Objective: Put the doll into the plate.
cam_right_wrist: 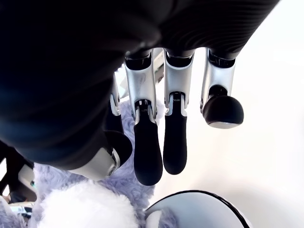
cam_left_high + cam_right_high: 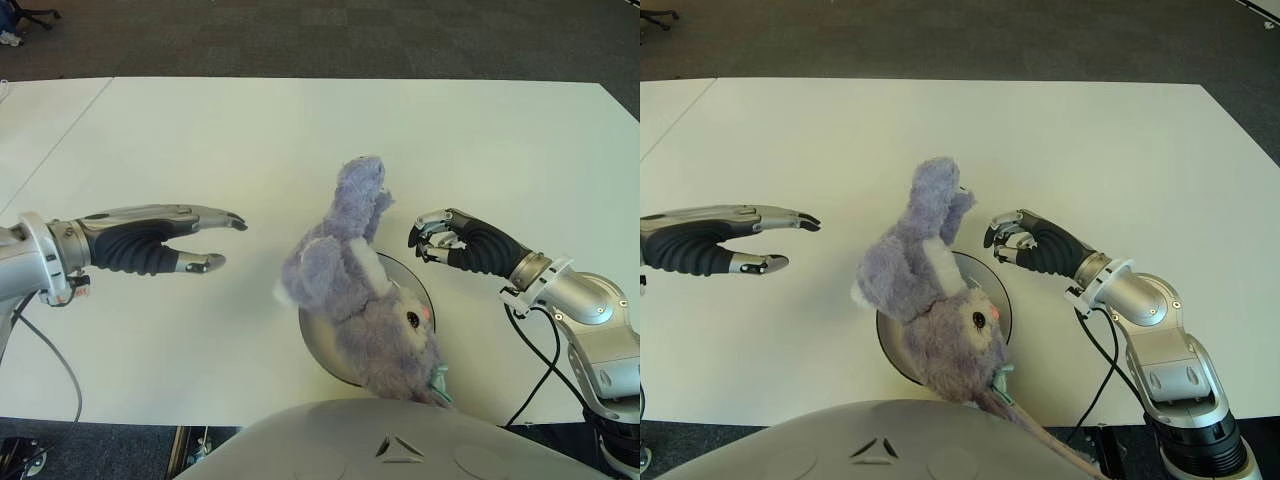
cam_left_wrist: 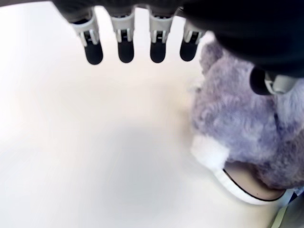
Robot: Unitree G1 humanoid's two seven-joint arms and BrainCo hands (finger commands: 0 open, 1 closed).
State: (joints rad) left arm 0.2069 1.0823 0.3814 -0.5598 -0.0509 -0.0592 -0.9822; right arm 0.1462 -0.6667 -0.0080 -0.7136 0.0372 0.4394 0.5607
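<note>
A purple-grey plush doll [image 2: 360, 290] lies across the round grey plate [image 2: 408, 274] near the table's front edge, with its head toward me and its legs pointing away. Most of the plate is covered by it. My right hand [image 2: 425, 240] hovers just right of the doll's raised leg, a small gap apart. Its fingers [image 1: 147, 156] are loosely bent and hold nothing, above the plate rim [image 1: 199, 209]. My left hand [image 2: 225, 243] stays well left of the doll with its fingers [image 3: 126, 50] stretched out flat and empty.
The white table [image 2: 300, 140] stretches wide behind and beside the plate. My own grey torso [image 2: 400, 440] shows at the front edge. Black cables [image 2: 540, 360] hang by the right arm. Dark carpet lies beyond the table.
</note>
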